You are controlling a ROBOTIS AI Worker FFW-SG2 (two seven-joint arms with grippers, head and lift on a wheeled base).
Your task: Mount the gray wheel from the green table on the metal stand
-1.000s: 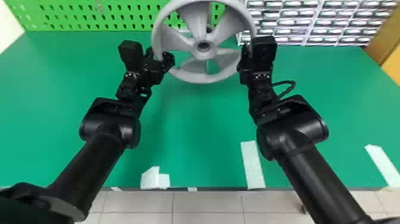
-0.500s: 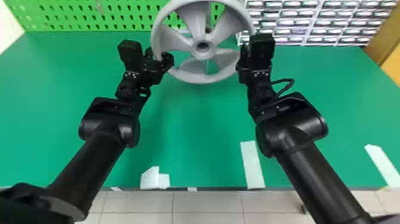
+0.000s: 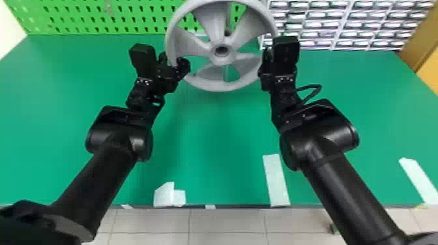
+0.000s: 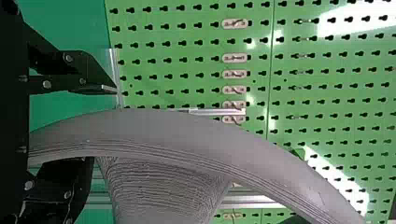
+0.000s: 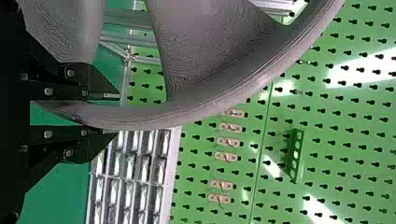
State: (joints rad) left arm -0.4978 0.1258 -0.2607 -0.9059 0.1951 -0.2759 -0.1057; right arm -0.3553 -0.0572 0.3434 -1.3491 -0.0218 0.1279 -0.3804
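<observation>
**Jaws partly open on left, narrow on right, as gray wheel (image 3: 225, 58) meets stand**

Left jaws stand partly open astride the rim near half past eight, with slack beside one finger (image 4: 95, 87); right jaws are narrow, holding the rim near half past three. The wheel is upright at the 12 o'clock end of the desk (image 3: 215, 136), with the metal stand (image 5: 128, 21) behind it. Whether its hub (image 3: 221, 56) sits on the stand's shaft cannot be told.

Seating looks like the step in hand. Best done with the hub square to the shaft and pushed straight in, both sides advancing evenly; a one-sided push from 3 o'clock could cock the wheel and bind it. The left jaws should close or brace first, and the right should let go only once the hub carries the weight.

Compared with a second ago, wheel and right jaws have edged slightly toward 9 o'clock; the left jaws have barely moved.
</observation>
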